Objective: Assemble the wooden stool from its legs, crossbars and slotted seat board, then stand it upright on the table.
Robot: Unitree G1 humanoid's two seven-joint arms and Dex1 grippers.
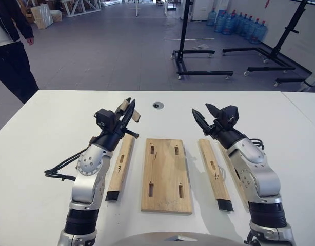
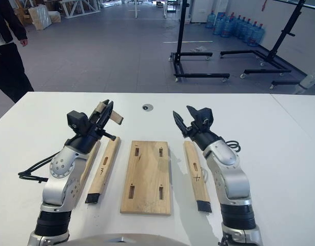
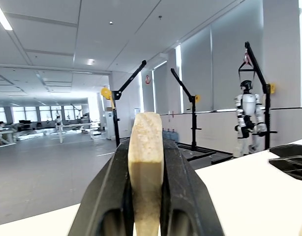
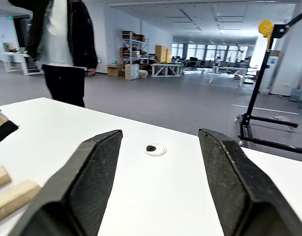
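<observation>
While legs [image 1: 120, 166] flank board [image 1: 166, 174], apparent grommet [image 1: 157, 105] sits beyond.

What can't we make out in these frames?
- Wooden piece in left end effector: length unknown; left wrist view, fingers cover all but its end.
- Outer right leg: left eye view, right arm covers most of it.
</observation>
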